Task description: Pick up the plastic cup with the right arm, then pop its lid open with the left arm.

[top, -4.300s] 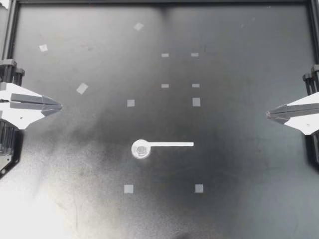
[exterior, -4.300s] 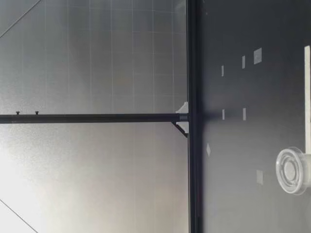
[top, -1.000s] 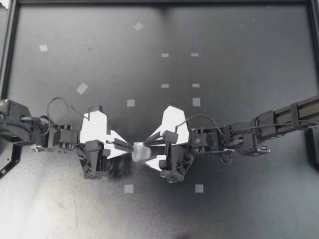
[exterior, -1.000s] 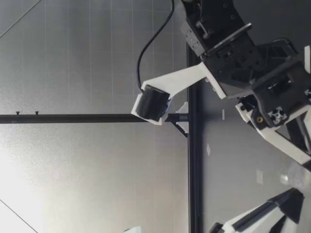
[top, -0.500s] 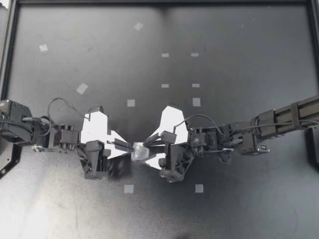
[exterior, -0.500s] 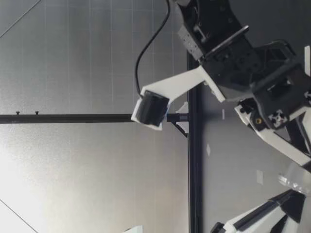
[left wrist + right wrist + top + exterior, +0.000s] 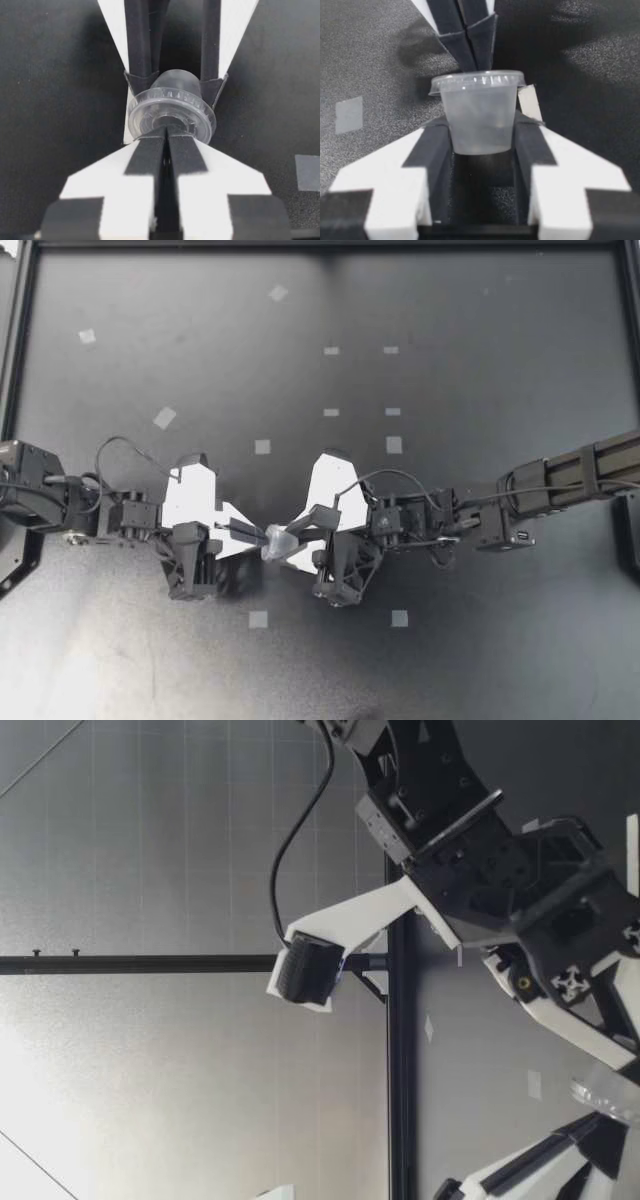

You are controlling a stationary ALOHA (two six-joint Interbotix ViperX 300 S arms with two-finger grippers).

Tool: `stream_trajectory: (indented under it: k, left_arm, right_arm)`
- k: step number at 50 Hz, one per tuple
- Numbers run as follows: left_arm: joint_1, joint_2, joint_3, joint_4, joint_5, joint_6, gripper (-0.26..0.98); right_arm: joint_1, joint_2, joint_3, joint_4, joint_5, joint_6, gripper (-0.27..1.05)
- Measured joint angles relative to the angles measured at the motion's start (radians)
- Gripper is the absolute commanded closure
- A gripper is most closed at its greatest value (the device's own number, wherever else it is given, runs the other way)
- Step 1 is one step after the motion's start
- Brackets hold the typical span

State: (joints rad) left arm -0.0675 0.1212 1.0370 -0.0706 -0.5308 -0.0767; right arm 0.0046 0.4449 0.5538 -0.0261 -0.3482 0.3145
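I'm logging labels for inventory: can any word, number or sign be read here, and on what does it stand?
None can be read: the clear plastic cup, its lid, the tape squares, the table, my left gripper and my right gripper show no legible text.

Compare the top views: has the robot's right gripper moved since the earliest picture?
Yes. My right gripper has crossed from far right of the pale tape square to left of it, reaching the clear lidded plastic cup.
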Motion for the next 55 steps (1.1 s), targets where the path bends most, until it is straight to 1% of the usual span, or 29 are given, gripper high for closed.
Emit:
stream_trajectory:
  k: [5, 8, 13, 17, 21, 22, 25, 27, 29, 34, 37, 42, 46, 50, 55]
  left_arm:
    - [0.0, -0.018, 0.006, -0.003, 0.003, -0.014, 0.69]
    - [0.0, -0.052, 0.014, -0.008, 0.003, -0.025, 0.67]
    - [0.0, -0.115, 0.025, -0.009, 0.005, -0.048, 0.58]
    - [0.0, -0.173, 0.034, -0.009, 0.003, -0.086, 0.42]
    - [0.0, -0.221, 0.038, -0.009, -0.003, -0.161, 0.18]
    - [0.0, -0.23, 0.038, -0.009, -0.008, -0.19, 0.09]
    - [0.0, -0.247, 0.04, -0.008, -0.028, -0.29, -0.07]
    - [0.0, -0.25, 0.038, -0.011, -0.049, -0.373, -0.13]
    - [0.0, -0.249, 0.038, -0.008, -0.067, -0.448, -0.12]
    - [0.0, -0.225, 0.037, -0.011, -0.126, -0.673, -0.04]
    - [0.0, -0.202, 0.037, -0.009, -0.175, -0.802, -0.03]
    - [-0.002, -0.164, 0.034, -0.012, -0.327, -1.049, -0.03]
    - [-0.005, -0.124, 0.02, -0.011, -0.488, -1.21, -0.03]
    - [-0.014, -0.078, -0.005, -0.011, -0.6, -1.282, -0.03]
    - [-0.028, -0.032, -0.035, -0.009, -0.637, -1.293, -0.03]
  right_arm:
    - [-0.002, -0.015, 0.014, 0.0, 0.003, 0.002, 0.43]
    - [-0.002, -0.032, 0.038, 0.0, 0.002, 0.003, 0.43]
    - [-0.002, -0.074, 0.095, 0.002, -0.029, 0.005, 0.43]
    - [-0.002, -0.123, 0.155, 0.003, -0.104, -0.003, 0.43]
    - [-0.002, -0.178, 0.212, 0.003, -0.209, -0.009, 0.43]
    - [-0.002, -0.195, 0.23, 0.002, -0.245, -0.014, 0.43]
    - [-0.002, -0.227, 0.275, 0.003, -0.33, -0.025, 0.43]
    - [-0.005, -0.252, 0.307, 0.003, -0.4, -0.04, 0.43]
    - [-0.006, -0.268, 0.33, 0.003, -0.451, -0.057, 0.43]
    - [-0.012, -0.307, 0.374, 0.003, -0.561, -0.12, 0.43]
    - [-0.012, -0.319, 0.387, 0.003, -0.601, -0.16, 0.43]
    - [-0.014, -0.322, 0.405, 0.003, -0.663, -0.233, 0.43]
    - [-0.014, -0.319, 0.422, 0.002, -0.741, -0.267, 0.43]
    - [-0.014, -0.305, 0.439, -0.002, -0.836, -0.268, 0.43]
    - [-0.014, -0.282, 0.451, -0.002, -0.927, -0.267, 0.43]
